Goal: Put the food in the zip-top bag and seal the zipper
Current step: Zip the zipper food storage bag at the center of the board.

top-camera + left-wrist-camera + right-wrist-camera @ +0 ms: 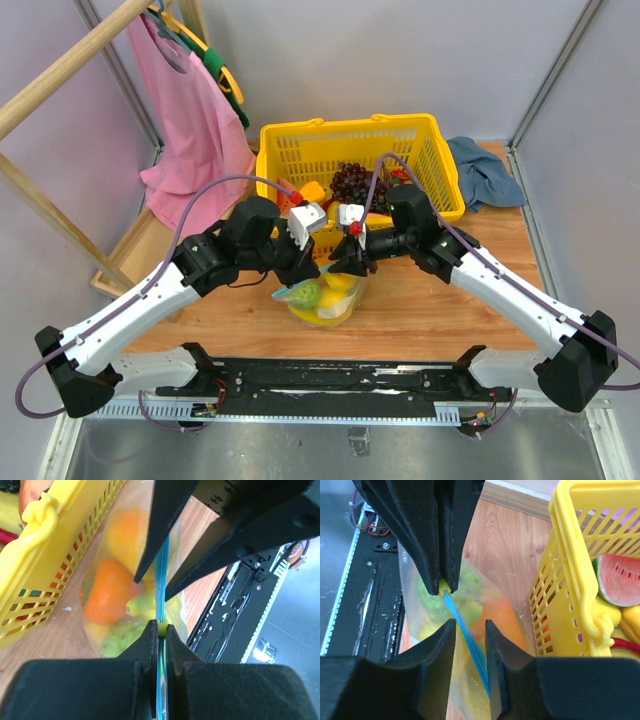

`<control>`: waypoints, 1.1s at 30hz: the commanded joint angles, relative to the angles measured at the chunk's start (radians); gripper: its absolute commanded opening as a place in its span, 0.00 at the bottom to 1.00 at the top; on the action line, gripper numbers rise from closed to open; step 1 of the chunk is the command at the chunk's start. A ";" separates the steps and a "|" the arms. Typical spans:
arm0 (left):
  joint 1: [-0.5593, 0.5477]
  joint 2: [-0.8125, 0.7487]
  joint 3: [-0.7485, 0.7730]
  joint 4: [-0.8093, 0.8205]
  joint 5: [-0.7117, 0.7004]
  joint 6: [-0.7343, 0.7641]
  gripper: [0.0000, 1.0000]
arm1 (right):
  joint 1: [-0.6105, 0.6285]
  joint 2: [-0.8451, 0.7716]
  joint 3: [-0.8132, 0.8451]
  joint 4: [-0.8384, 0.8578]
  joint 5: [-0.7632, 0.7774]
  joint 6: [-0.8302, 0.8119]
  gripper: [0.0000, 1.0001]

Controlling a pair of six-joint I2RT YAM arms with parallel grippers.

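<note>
Pinching the zipper (pixel 162 575) with the left gripper (pixel 160 630): jaws pressed together, with only the thin light-blue strip and a small yellow nub (pixel 162 626) between the pads. Same clamp visible from the right wrist, at the far end of the strip.

Straddling that zipper farther along with the right gripper (pixel 470 627): jaws partly spread, one finger on each side, the blue strip running through the gap. Contact with either pad not clear. Nothing held there.

Standing upright on the wooden table (pixel 420 315), mouth edge up between the two grippers: the zip-top bag (pixel 322 300), just in front of the yellow lattice basket (pixel 300 155) and close against its wall in the left wrist view. Inside the clear plastic: an orange toy fruit (pixel 102 597), a yellow one (pixel 142 605) and a green one (pixel 120 639), all low in the bag beneath the strip. Whether sealed along its full length, impossible to tell.

In the basket: dark grapes (pixel 350 180) and a watermelon slice (pixel 620 577). Beside the basket on the right, a crumpled blue cloth (pixel 485 170). On the left, a pink garment (pixel 190 120) hanging by a wooden rack (pixel 60 70).
</note>
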 commanded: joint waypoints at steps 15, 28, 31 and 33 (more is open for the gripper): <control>-0.006 -0.065 -0.001 -0.059 -0.121 -0.038 0.01 | 0.022 -0.163 -0.047 -0.071 0.492 0.089 0.01; -0.006 -0.086 -0.006 -0.106 -0.217 -0.042 0.00 | 0.021 -0.236 -0.052 -0.220 0.924 0.135 0.00; -0.006 -0.091 -0.007 -0.111 -0.247 -0.045 0.00 | 0.018 -0.254 -0.061 -0.224 1.006 0.155 0.00; -0.006 -0.096 -0.011 -0.107 -0.263 -0.050 0.00 | 0.016 -0.257 -0.063 -0.230 1.033 0.171 0.01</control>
